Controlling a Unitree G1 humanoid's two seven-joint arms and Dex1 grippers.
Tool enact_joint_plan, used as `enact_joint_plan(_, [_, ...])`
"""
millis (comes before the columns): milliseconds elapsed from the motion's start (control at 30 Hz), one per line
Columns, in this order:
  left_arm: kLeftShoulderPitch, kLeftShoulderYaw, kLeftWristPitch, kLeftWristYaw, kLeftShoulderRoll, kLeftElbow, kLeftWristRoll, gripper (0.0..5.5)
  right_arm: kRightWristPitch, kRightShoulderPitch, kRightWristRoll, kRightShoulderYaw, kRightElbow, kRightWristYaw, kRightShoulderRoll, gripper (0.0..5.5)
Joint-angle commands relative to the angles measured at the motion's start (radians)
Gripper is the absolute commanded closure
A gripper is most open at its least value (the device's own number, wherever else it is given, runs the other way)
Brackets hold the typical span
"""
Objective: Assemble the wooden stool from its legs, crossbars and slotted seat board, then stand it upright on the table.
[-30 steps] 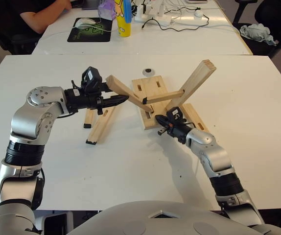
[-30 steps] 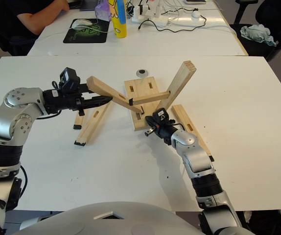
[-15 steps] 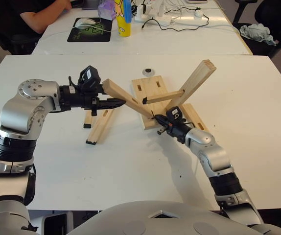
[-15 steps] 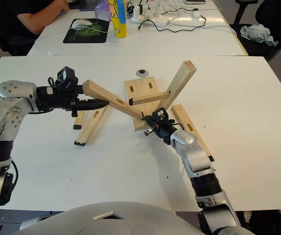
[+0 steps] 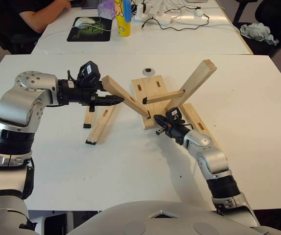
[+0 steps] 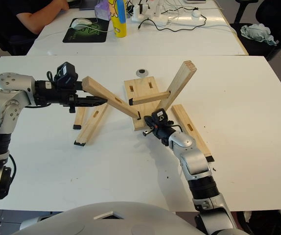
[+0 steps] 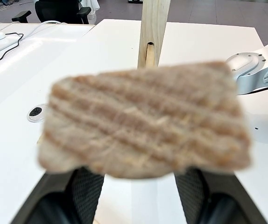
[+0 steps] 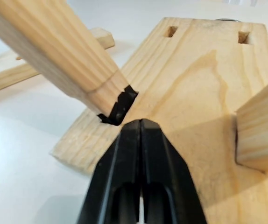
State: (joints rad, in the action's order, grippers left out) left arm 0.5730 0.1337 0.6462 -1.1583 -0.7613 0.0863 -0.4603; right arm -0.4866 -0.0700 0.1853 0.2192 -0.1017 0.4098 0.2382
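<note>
The slotted seat board (image 5: 153, 91) lies flat on the white table (image 5: 130, 166). My left gripper (image 5: 112, 100) is shut on a wooden leg (image 5: 129, 99) near its raised upper end; the leg slants down to the board's near edge. Its end face (image 7: 145, 126) looms large between my left fingers (image 7: 78, 196). My right gripper (image 5: 160, 129) is shut with nothing in it, its tip (image 8: 141, 127) resting on the board right by the leg's black-marked foot (image 8: 117, 106). A second leg (image 5: 195, 81) leans up from the board, with a crossbar (image 5: 163, 96) plugged into it.
Two loose wooden pieces (image 5: 100, 124) lie left of the board and another (image 5: 197, 123) lies to its right. A small black round object (image 5: 149, 72) sits behind the board. A second table (image 5: 145, 34) behind carries a yellow bottle (image 5: 124, 19), cables and a mouse pad.
My left arm has drawn back to the left, and the held leg's foot has slid down toward the board's near edge. The right gripper has stayed about where it was.
</note>
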Motion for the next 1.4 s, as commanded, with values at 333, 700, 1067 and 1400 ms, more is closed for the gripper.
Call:
enact_joint_plan(333, [0.082, 0.058, 0.039, 0.016, 0.058, -0.011, 0.032, 3.47, -0.086, 0.052, -0.038, 0.044, 0.078, -0.019, -0.017, 5.5])
enact_joint_plan(700, [-0.04, 0.098, 0.001, 0.092, 0.154, -0.024, 0.062, 3.47, -0.108, 0.048, -0.036, 0.058, 0.083, -0.001, -0.006, 5.5])
enact_joint_plan(1067, [-0.058, 0.138, 0.011, 0.155, 0.21, -0.004, 0.064, 3.47, -0.118, 0.044, -0.027, 0.058, 0.092, 0.005, -0.002, 5.5])
enact_joint_plan(1400, [-0.018, 0.195, -0.034, 0.128, 0.242, -0.126, 0.112, 3.47, -0.133, 0.035, -0.009, 0.046, 0.112, 0.009, -0.013, 5.5])
